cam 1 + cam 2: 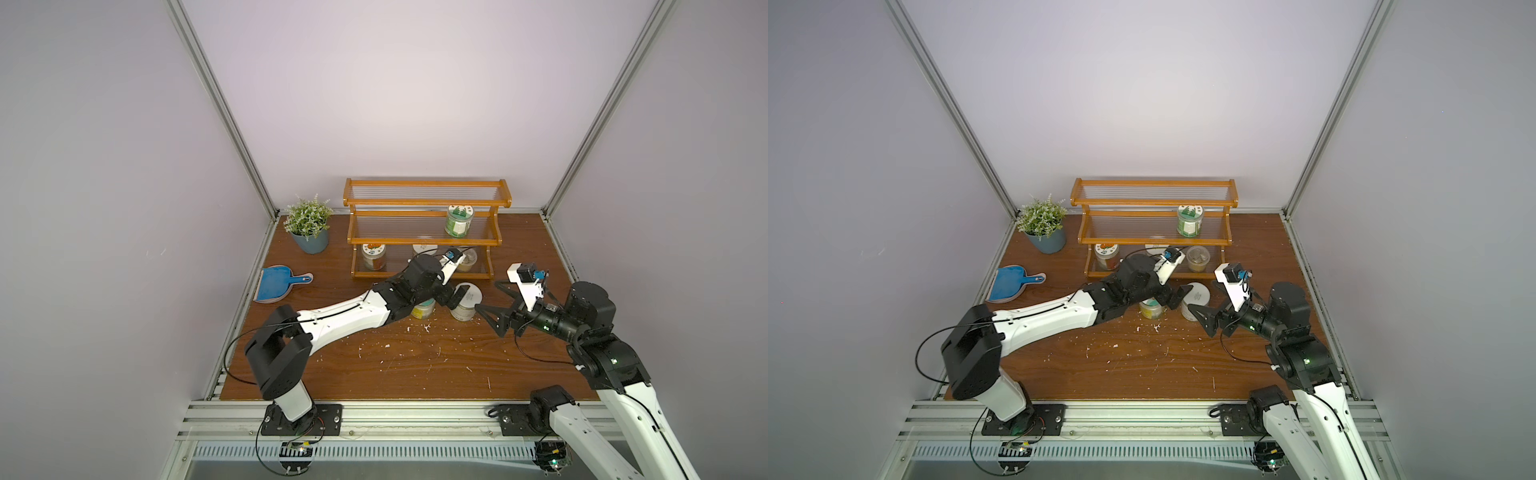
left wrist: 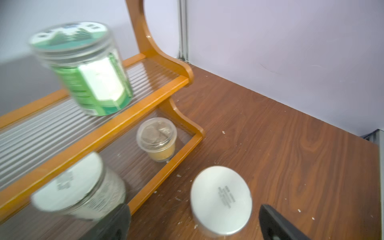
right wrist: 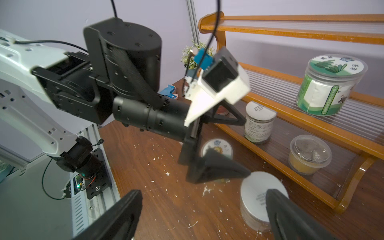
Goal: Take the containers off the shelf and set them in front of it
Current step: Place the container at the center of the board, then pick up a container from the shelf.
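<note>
Two jars stand on the table (image 1: 415,365) in front of the shelf (image 1: 424,240): the white-lid jar (image 1: 467,301) and the yellow-label jar (image 1: 424,311). Four other jars (image 1: 458,220) sit on the shelf. Left gripper (image 1: 452,299) and right gripper (image 1: 487,296) are both wide open, holding nothing.

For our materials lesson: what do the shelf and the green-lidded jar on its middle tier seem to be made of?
The shelf: frame looks like glossy varnished wood, orange-brown; tiers clear ribbed plastic or glass. The green-lidded jar: likely clear plastic, see-through wall, printed label.
</note>
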`<state>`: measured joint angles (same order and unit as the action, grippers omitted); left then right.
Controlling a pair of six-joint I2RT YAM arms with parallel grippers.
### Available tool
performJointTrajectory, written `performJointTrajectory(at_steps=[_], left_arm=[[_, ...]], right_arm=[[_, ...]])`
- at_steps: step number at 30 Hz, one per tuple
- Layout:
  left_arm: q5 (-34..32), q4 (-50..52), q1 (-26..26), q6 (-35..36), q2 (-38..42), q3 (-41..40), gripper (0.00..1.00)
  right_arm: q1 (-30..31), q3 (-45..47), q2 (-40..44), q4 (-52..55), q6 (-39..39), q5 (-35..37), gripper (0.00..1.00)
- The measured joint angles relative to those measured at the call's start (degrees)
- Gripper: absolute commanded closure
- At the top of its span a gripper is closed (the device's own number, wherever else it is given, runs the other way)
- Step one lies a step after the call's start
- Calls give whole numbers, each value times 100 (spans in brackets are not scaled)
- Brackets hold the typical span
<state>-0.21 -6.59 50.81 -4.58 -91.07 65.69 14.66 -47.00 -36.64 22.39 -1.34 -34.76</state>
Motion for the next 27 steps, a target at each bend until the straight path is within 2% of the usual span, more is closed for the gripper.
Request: performJointTrajectory(at_steps=[7,13,17,22,27], left_arm=[[-24,564,-859,-160,1231,-437,0],[343,772,-1598,-382,1980,-835,0],[627,918,-1814,-463,2323,-1032,0],[955,1064,-2096,-553,2758,-1298,0],[1132,1110,-2267,-627,2966,-1408,0]], right_arm=[[0,2,-811,-1005,-332,640,1],[7,-55,-2151,-1956,-518,1266,0],[24,-245,-2962,-2352,-531,1683,0],[28,-531,-3543,-2959,-553,2105,0],[28,-1071,-4232,-3390,-553,2166,1]])
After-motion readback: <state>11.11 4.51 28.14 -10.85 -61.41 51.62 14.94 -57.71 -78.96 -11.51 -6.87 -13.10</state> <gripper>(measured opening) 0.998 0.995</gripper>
